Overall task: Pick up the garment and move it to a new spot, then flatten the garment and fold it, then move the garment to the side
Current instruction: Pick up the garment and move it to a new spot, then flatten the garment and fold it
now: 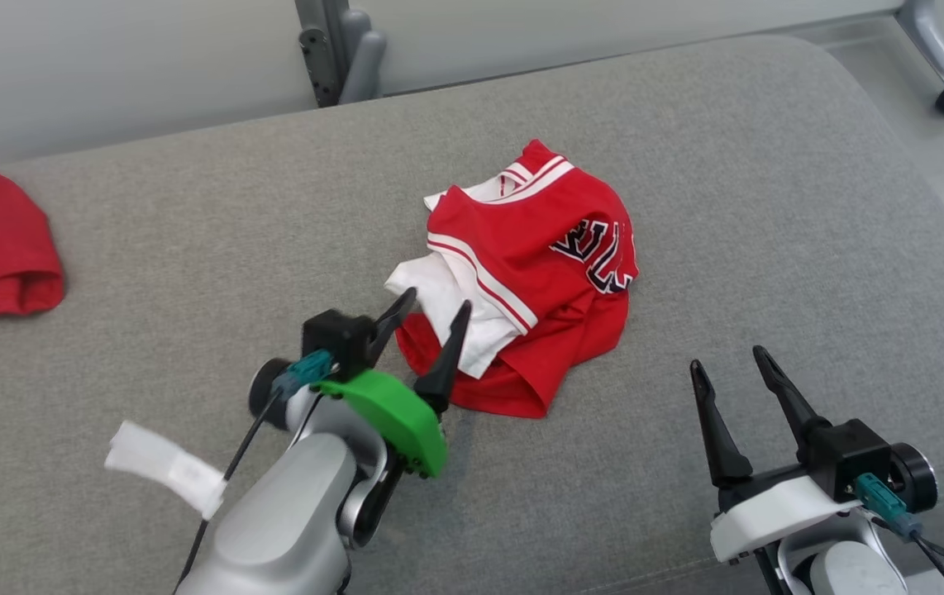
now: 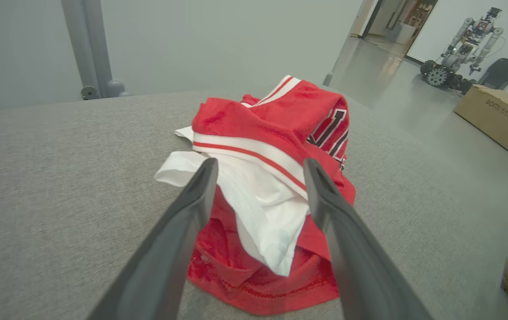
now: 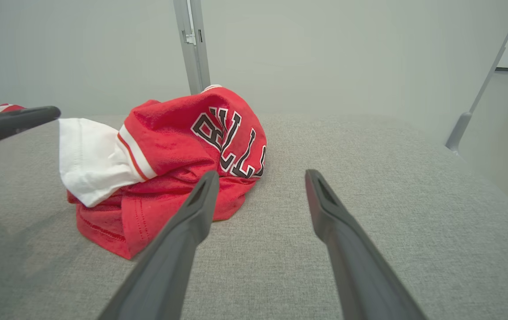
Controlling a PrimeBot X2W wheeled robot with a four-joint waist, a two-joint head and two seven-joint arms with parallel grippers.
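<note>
The jersey (image 1: 538, 248) lies bunched on the grey cushion (image 1: 191, 248) just ahead of the left gripper (image 1: 436, 307), its long axis running away from those tips, its white flap pointing back toward them (lettering faces off to their right). The left forearm (image 1: 290, 512) slants toward it, fingers spread, gripping nothing. The right gripper (image 1: 728, 361), likewise spread and empty, has the jersey ahead-left, well apart.

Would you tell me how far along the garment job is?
Done: nothing certain; the garment lies bunched on the grey cushion, held by neither gripper. In hand: the left gripper, open, poised at its white flap; the right gripper sits open, apart. Left: flattening, folding, moving aside.
</note>
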